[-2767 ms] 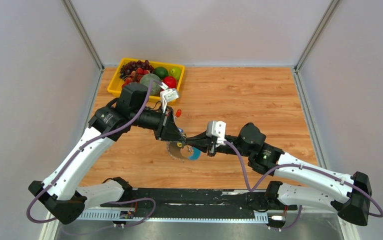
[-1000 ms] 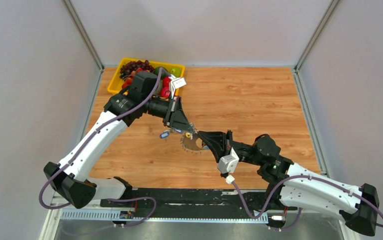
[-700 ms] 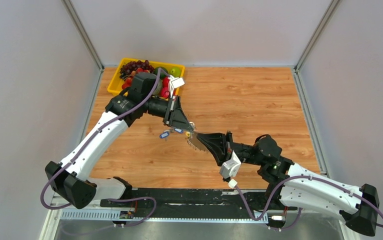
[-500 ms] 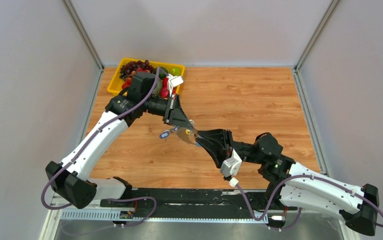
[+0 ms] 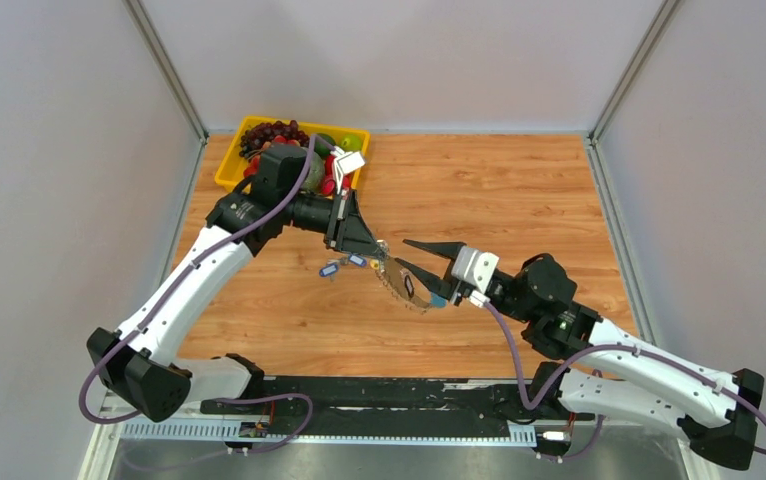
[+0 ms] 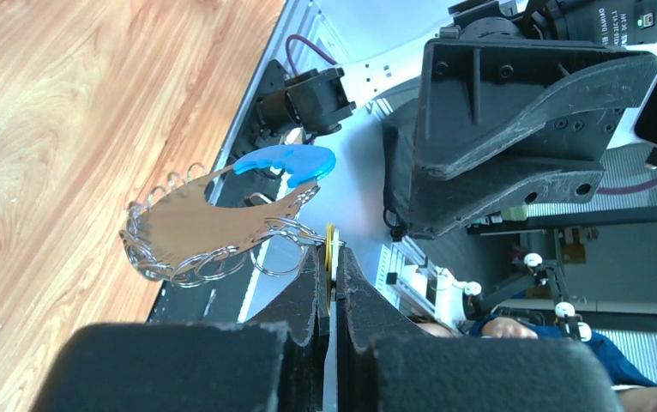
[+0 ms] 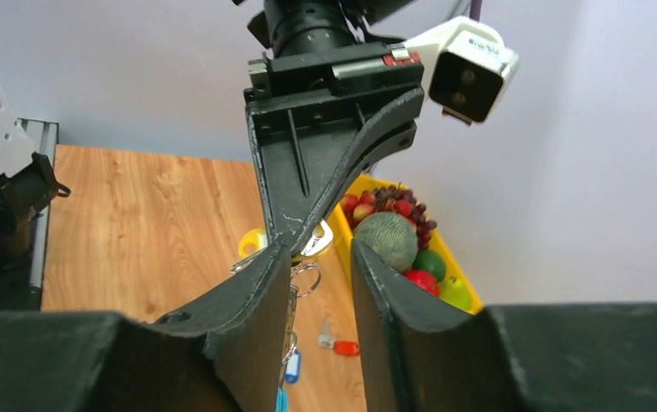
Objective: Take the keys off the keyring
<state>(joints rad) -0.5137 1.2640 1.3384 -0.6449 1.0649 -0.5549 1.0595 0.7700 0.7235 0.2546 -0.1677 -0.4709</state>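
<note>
My left gripper [image 5: 377,248] [image 6: 332,253] is shut on a yellow-headed key [image 6: 331,243], above the table. From that key the keyring [image 6: 201,225] [image 5: 407,287] hangs free: a shiny crescent plate edged with several small wire rings, with a bright blue end [image 6: 286,161]. My right gripper [image 5: 404,252] [image 7: 318,247] stands open just right of the left one, holding nothing. In the right wrist view the keyring [image 7: 292,319] hangs edge-on beside the gripper's left finger [image 7: 261,296]; whether they touch I cannot tell.
Loose tagged keys lie on the wood under the grippers: a blue-tagged one [image 5: 329,268] [image 7: 292,365] and a red-tagged one [image 7: 342,348]. A yellow basket [image 5: 227,168] [image 7: 471,296] of fruit stands at the back left. Grey walls enclose the table.
My right gripper has opened, let go of the keyring and drawn back to the right. The keyring now dangles from the key in the left gripper, which has barely moved.
</note>
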